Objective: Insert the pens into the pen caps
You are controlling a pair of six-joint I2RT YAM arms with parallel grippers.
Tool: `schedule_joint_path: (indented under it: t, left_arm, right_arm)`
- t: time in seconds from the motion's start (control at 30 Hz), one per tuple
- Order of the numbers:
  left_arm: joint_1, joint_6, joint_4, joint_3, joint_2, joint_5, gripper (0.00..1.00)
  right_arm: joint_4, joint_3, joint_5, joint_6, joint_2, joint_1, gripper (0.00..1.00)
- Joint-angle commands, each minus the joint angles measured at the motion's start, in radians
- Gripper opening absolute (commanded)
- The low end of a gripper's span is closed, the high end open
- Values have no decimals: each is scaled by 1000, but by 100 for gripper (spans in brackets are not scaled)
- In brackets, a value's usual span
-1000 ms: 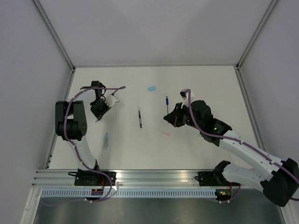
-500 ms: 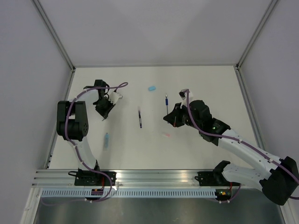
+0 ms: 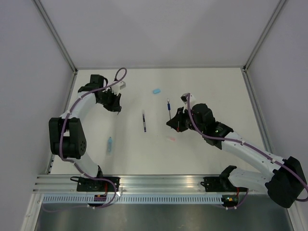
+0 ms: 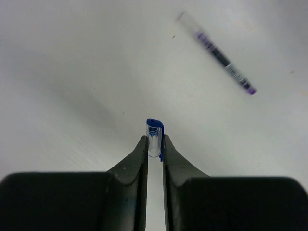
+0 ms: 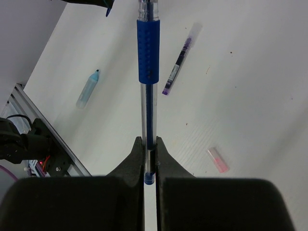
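So far only the purple pen is capped, and the other joining is left to do. Left gripper (image 4: 154, 144) pinches a clear, blue-clipped cap (image 4: 155, 134); right gripper (image 5: 148, 144) is clamped on the blue pen (image 5: 148, 57), well apart from that cap. Three pens — blue one held, purple pen (image 3: 144, 122) and pale blue marker (image 3: 109, 144) lying on the table (image 3: 207, 86). Three loose caps — the held one, light blue cap (image 3: 156, 90), pink cap (image 3: 171, 139).
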Motion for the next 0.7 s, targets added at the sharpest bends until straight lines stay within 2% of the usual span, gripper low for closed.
schedule_joint_path:
  t: [0.0,0.03,0.13,0.17,0.23,0.27,0.3,0.33,0.37,0.4,0.43,0.47,0.53,0.67]
  left_arm:
    - [-5,-180,143,-11,-99,298,2]
    - [-8,-213,178,-31,-118,402,2]
    - [-44,-356,373,-101,-222,555,2]
    - [-60,-455,439,-127,-254,571,2]
    - [-70,-580,669,-211,-349,605,2]
    - [-70,-724,767,-245,-381,611,2]
    - [-70,-814,974,-279,-410,608,2]
    - [-71,-898,1084,-348,-467,599,2]
    - [-71,-1082,1204,-386,-493,588,2]
    - [-71,-1181,1433,-423,-519,570,2]
    - [-73,-1343,1540,-494,-567,505,2]
    - [-76,-1408,1627,-525,-587,467,4]
    - [-82,-1526,1768,-575,-619,380,6]
    - [-123,-1586,1765,-592,-681,325,3]
  right_arm:
    - [129,-24,-88,-28,17,9,0]
    - [158,-30,-100,-29,19,15,0]
    - [170,-26,-91,-54,22,55,0]
    - [172,-21,-89,-63,20,66,0]
    - [175,-9,-82,-98,19,110,0]
    - [178,-4,-76,-107,19,126,0]
    - [184,0,-68,-123,23,152,0]
    - [204,2,-68,-126,25,163,0]
    - [215,2,-69,-126,31,172,0]
    - [229,0,-69,-114,36,187,0]
    - [262,-3,-68,-104,37,192,0]
    - [281,-3,-68,-95,43,198,0]
    - [322,2,-54,-78,52,216,0]
    - [336,36,-23,-119,77,268,0]
